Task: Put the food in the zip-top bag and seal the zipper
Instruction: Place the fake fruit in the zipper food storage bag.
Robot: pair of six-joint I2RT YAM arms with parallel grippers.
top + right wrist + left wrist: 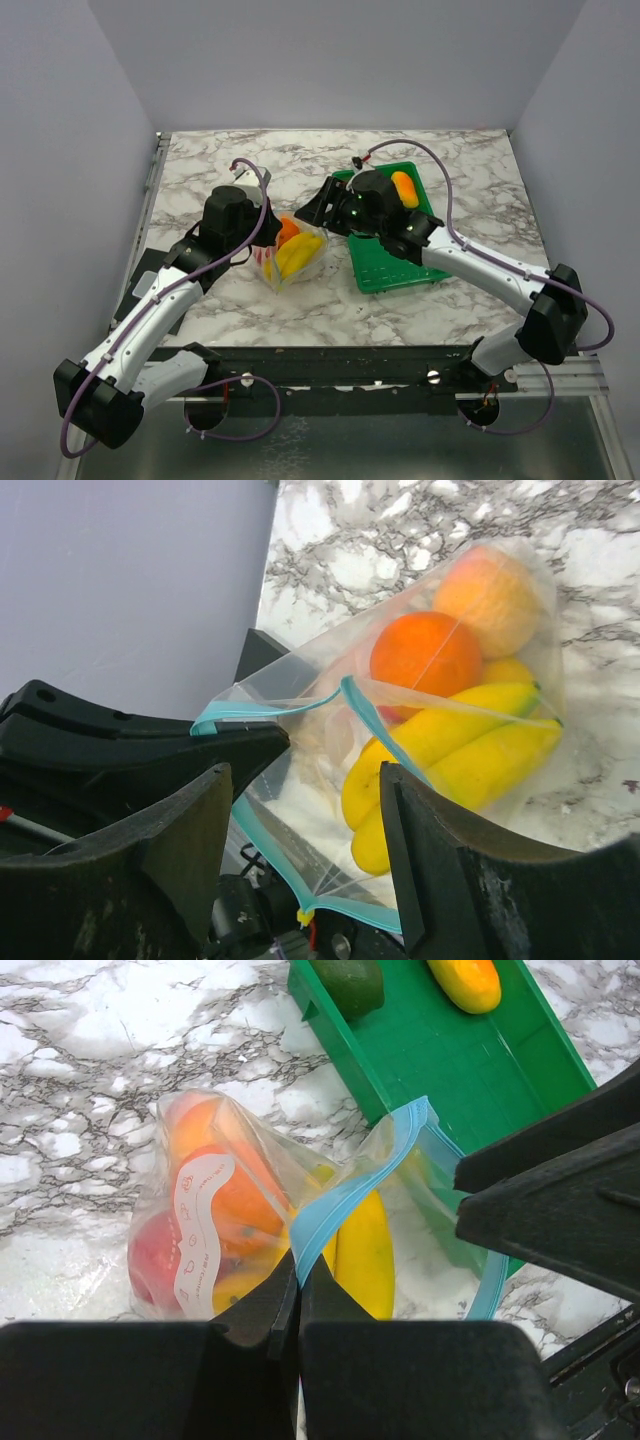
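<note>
Marble table (220, 160), left pincer (298, 1278) pinching zipper (345, 1196) (fruit (366, 1250) bagged)

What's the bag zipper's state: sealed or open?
Open: the zipper gapes, its blue strips apart in both wrist views, banana visible through the mouth.

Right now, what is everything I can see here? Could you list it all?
zip-top bag: one, clear with white label, on the table between the arms
zipper: one, light blue, along the bag's mouth
orange: one, orange, inside the bag
peach: one, yellow-orange, inside the bag
banana pieces: two, yellow, inside the bag
red piece: one, red, inside the bag
tray: one, green, right of the bag
dark green piece: one, on the tray
orange-yellow fruit: one, on the tray
table: one, white-grey marble
left tool: one, black, shut on the zipper
right tool: one, black, open at the bag's mouth
</note>
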